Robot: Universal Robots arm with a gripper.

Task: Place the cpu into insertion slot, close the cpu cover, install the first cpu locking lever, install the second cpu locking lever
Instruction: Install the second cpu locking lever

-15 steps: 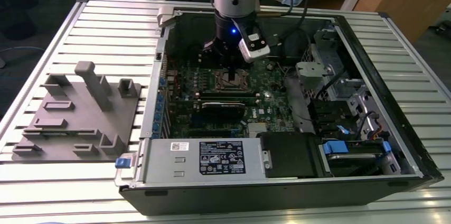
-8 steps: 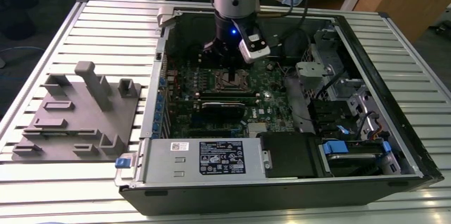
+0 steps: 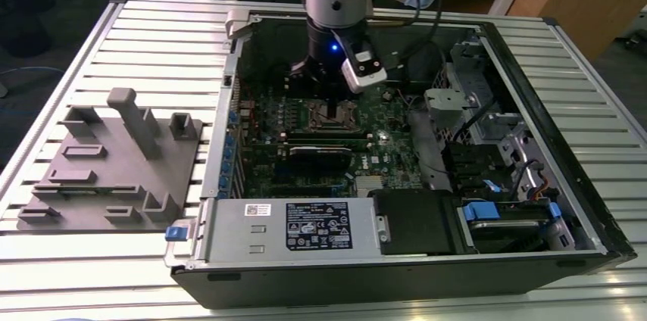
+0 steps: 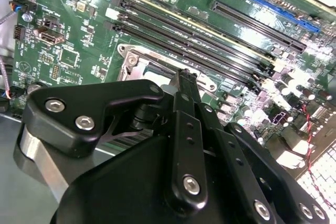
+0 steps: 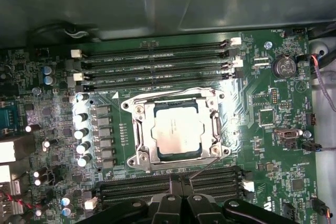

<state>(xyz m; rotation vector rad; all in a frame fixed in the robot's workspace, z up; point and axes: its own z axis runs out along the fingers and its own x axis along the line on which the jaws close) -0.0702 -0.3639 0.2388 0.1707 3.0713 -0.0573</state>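
Observation:
The cpu (image 5: 176, 129), a flat square chip with a pale silver top, lies in the insertion slot, whose centre is hidden under it. The cpu cover (image 5: 176, 99), a thin metal frame, lies flat around the chip. A thin wire lever (image 5: 212, 164) runs slanted along the socket edge nearest my fingers. My gripper (image 5: 181, 182) hovers just beside that edge with its black fingers pressed together and nothing visible between them. In the second wrist view the fingertips (image 4: 184, 77) point down next to the socket frame (image 4: 137, 61). In the exterior view my gripper (image 3: 321, 85) hangs above the socket (image 3: 332, 115).
Long black memory slots (image 5: 157, 64) flank the socket on two sides, with capacitors (image 5: 83, 132) on a third. The open computer case (image 3: 561, 147) walls in the board, with a power supply (image 3: 293, 226) and drive bays (image 3: 505, 219). A grey fixture block (image 3: 111, 169) sits at the exterior view's left.

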